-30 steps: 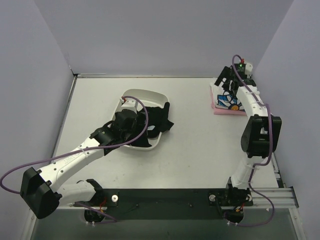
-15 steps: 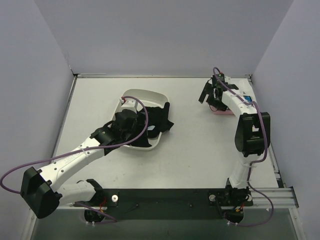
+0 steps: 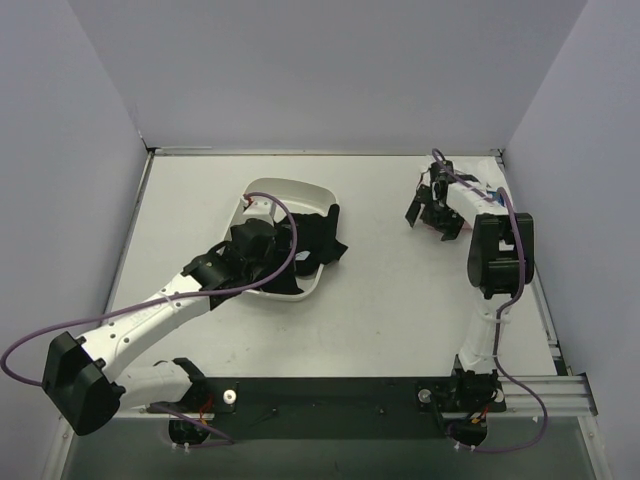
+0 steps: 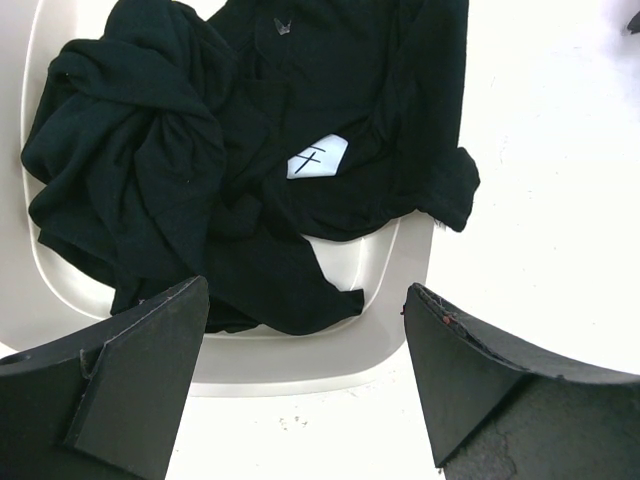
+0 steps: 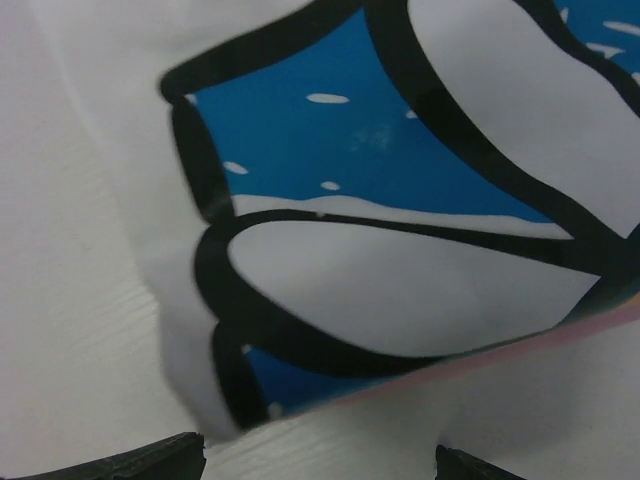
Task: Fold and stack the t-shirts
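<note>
Left gripper (image 4: 305,300): released, jaws wide, hanging just above the tray's (image 4: 300,365) near rim, holding nothing. Black shirt (image 4: 200,150): crumpled heap filling the tray, thickest bunch at the tray's left side, white tag (image 4: 318,157) face up near the tray's middle, one flap spilling over the tray's right rim onto the table (image 3: 380,310). Step in hand, as judged: adjusting the daisy shirt on its stack with the right gripper, with nothing yet gripped. Handling note: come straight down on the thick left bunch or on the collar region beside the tag, and close on cloth only. A bite low at the near rim risks pinching plastic and dragging the tray. Lift high enough that the spilled flap clears the right rim before moving sideways, then lay the shirt flat on the bare table on the tray's near right. Right gripper (image 5: 318,450): released, jaws wide, well to the right of the tray and level with its far half, poised very close over the daisy shirt (image 5: 380,150). Daisy shirt: folded and lying on the pink shirt (image 5: 520,345), of which only a thin edge shows beneath; this stack is still being straightened. Handling note: once the stack is straight, raise the right gripper vertically so that it does not snag the top layer, then bring it toward the tray to help spread the black shirt.
</note>
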